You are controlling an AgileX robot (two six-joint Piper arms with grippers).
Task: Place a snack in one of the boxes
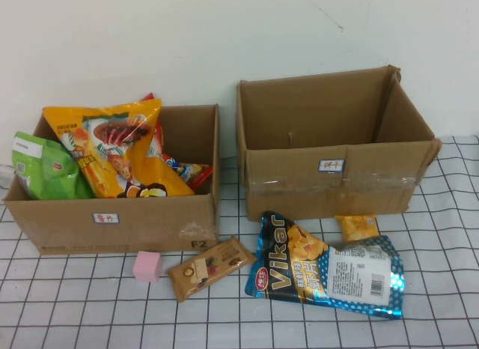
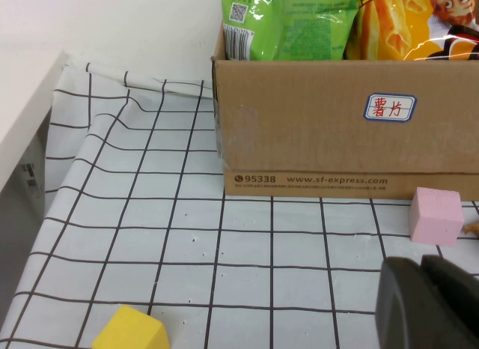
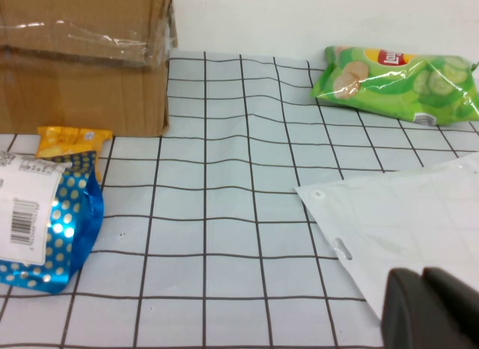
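Note:
Two open cardboard boxes stand at the back. The left box (image 1: pixel 112 222) holds a green bag (image 1: pixel 45 169) and a yellow bag (image 1: pixel 120 150). The right box (image 1: pixel 337 184) looks empty. In front lie a blue Vikar bag (image 1: pixel 322 270), a brown snack bar (image 1: pixel 209 268) and a small yellow packet (image 1: pixel 357 227). Neither gripper shows in the high view. My left gripper (image 2: pixel 420 265) is shut and empty, high over the cloth in front of the left box (image 2: pixel 322 147). My right gripper (image 3: pixel 423 274) is shut and empty, over a white bag (image 3: pixel 404 229).
A pink cube (image 1: pixel 147 266) sits before the left box, and a yellow cube (image 2: pixel 131 330) lies near the table's left edge. A green Lay's bag (image 3: pixel 397 83) lies by the wall to the right. The blue bag (image 3: pixel 45 229) shows in the right wrist view.

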